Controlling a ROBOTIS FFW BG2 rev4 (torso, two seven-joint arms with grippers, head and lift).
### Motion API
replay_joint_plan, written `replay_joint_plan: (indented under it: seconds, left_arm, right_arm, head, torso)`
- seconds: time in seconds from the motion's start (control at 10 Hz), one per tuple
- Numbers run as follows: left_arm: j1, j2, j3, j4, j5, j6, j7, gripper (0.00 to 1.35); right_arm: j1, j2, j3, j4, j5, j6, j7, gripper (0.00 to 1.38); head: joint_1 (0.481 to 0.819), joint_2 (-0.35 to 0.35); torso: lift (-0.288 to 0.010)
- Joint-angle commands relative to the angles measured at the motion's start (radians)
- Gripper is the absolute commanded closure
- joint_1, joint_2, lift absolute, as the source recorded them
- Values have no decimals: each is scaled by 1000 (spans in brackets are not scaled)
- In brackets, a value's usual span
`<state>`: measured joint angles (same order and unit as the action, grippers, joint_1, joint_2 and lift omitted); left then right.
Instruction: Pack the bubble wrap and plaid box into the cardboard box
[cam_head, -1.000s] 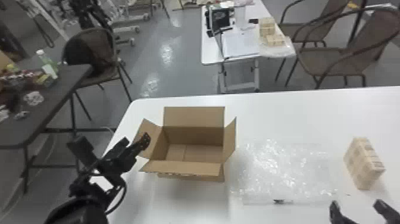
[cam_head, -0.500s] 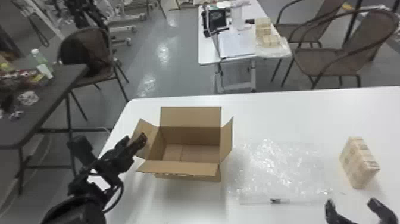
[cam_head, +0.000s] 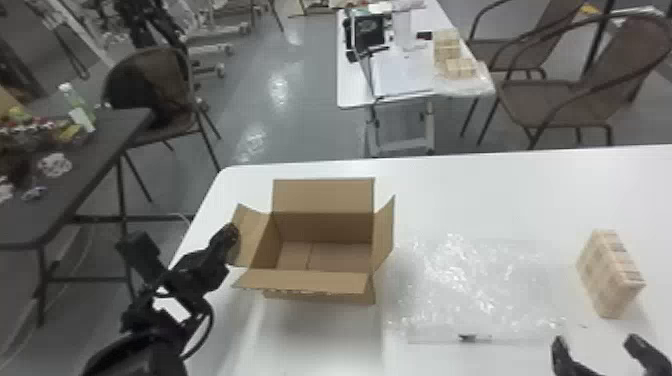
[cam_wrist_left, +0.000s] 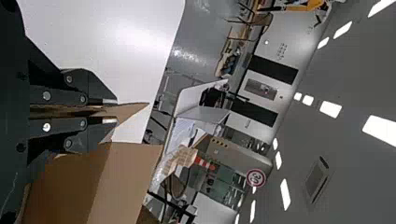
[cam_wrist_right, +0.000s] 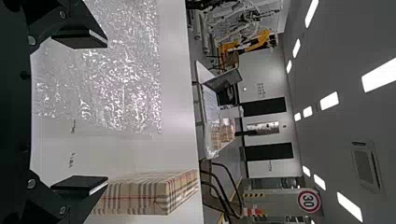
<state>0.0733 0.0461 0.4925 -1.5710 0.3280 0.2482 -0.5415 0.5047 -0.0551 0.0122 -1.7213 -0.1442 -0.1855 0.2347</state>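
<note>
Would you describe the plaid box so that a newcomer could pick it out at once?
On the large white table, look to the robot's right, past the open cardboard box and the flat bubble wrap. The plaid box is there: smaller, beige with dark and red lines, unlike the plain brown cardboard box.

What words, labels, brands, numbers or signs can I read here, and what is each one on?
"30": on the round white sign with a red rim.
Too small to read: dark marks by the edge of the clear plastic bubble wrap.
Too small to read: rows of marks on the pale background wall.
No readable words: beige plaid box, open brown cardboard box.
</note>
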Motion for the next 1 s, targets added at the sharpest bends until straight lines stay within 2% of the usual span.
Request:
replay_joint_plan:
  seconds: [0.0, 0.3, 0.4, 0.5, 0.9]
  left_arm:
    - [0, -11, 3, -3, -14, -6, 0, 1211]
    - [0, -19, 0, -6, -9, -24, 0, 1211]
    - [2, -23, -3, -7, -4, -33, 0, 1211]
    - [2, -26, -8, -11, -3, -37, 0, 1211]
    - [8, -31, -42, -35, 2, -35, 5, 1211]
  right_arm:
    - [2, 1, 0, -1, 2, 0, 0, 246]
    - [2, 8, 0, -26, 5, 9, -2, 246]
    - [0, 27, 0, -61, 15, 37, -3, 246]
    - [-5, 50, 0, -112, 26, 116, -3, 246]
    - [-94, 56, 29, -164, 9, 345, -3, 246]
  head:
    - [695, 244]
    - [695, 241]
    - [695, 240]
    - [695, 241]
    - [695, 238]
  torso:
    - [-89]
    - [-89]
    - [-89]
    - [-89]
    - [-89]
